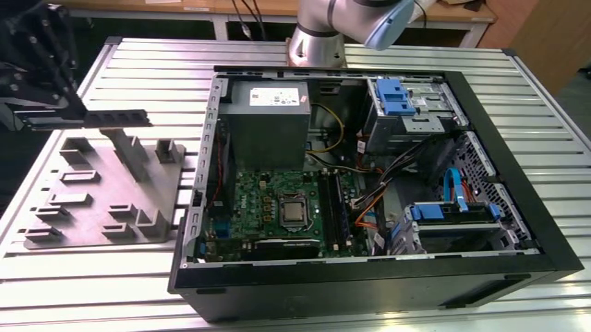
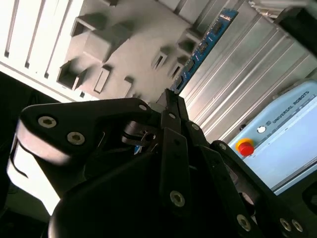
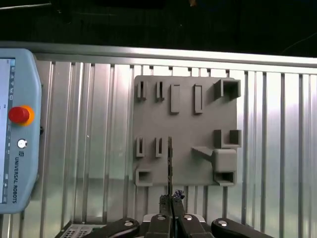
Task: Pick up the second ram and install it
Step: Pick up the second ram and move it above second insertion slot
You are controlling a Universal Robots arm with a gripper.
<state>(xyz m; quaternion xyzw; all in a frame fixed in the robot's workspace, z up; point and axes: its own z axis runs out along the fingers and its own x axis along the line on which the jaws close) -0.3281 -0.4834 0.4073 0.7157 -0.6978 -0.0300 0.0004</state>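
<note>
Holding the second ram point(image 1: 115, 119) above the grey tray point(image 1: 93, 200)

At ten o'clock in the exterior view, the gripper point(image 1: 55, 116) pinches the stick level, clear of the tray. Toward three o'clock lies the open computer case point(image 1: 369, 280), its green motherboard point(image 1: 249, 197) exposed.

The exterior view looked down slantwise from high beside the open computer case point(image 1: 369, 280), with the tray point(image 1: 102, 207) on the exterior view's left. The first wrist view faced straight down past the gripper point(image 3: 171, 201) onto that tray. The second wrist view sat close behind the gripper, looking slantwise along the memory stick point(image 2: 204, 47). All three views shared the tray, and both wrist views shared the control pendant point(image 3: 15, 139).
</note>
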